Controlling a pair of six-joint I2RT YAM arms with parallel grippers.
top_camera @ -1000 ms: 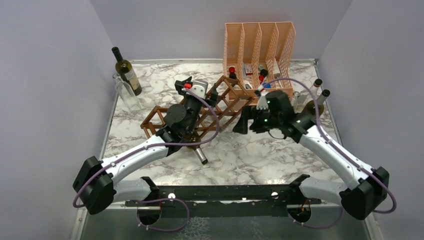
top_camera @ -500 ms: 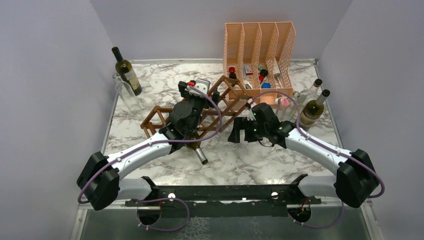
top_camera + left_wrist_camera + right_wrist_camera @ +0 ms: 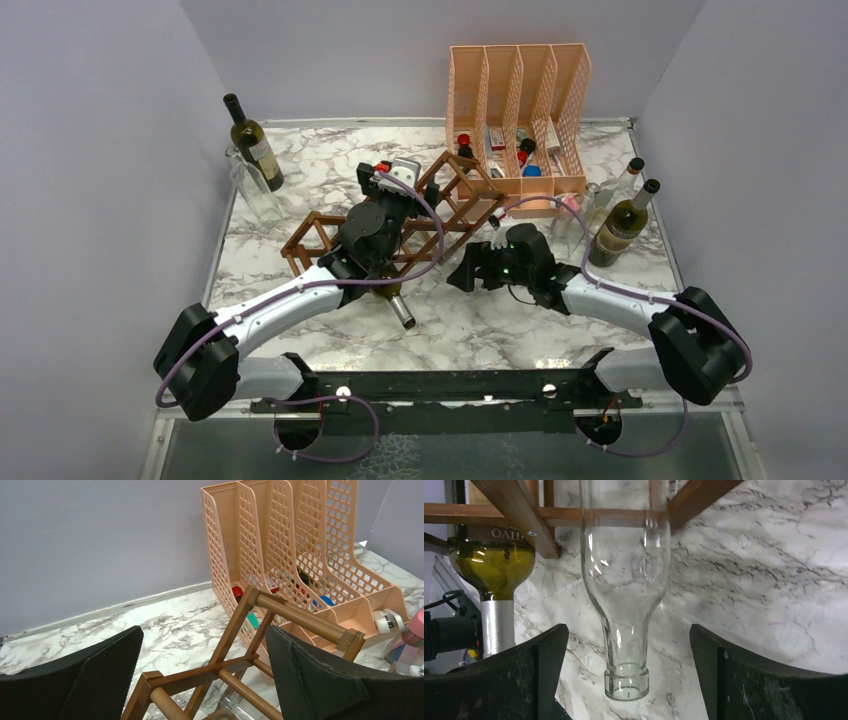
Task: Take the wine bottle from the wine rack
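Note:
The brown wooden wine rack [image 3: 450, 205] lies across the middle of the table. A clear glass bottle [image 3: 626, 580] lies in one of its cells, neck pointing out toward my right gripper. An olive-green bottle with a silver foil neck [image 3: 494, 575] lies in the cell beside it; its neck shows in the top view [image 3: 402, 312]. My right gripper [image 3: 629, 677] is open, with the clear bottle's mouth between its fingers, not touching them. It sits at the rack's near side [image 3: 462, 275]. My left gripper [image 3: 205, 680] is open over the rack's top sticks [image 3: 235, 630], also shown in the top view [image 3: 402, 188].
A peach mesh file organiser [image 3: 520, 100] with small items stands at the back. A dark wine bottle [image 3: 255, 145] and a clear bottle [image 3: 255, 195] stand at the back left. Two more bottles [image 3: 620, 225] stand at the right edge.
My right arm has swung left and down, bringing its open gripper to the clear bottle's neck. My left arm shifted slightly over the rack, then held still.

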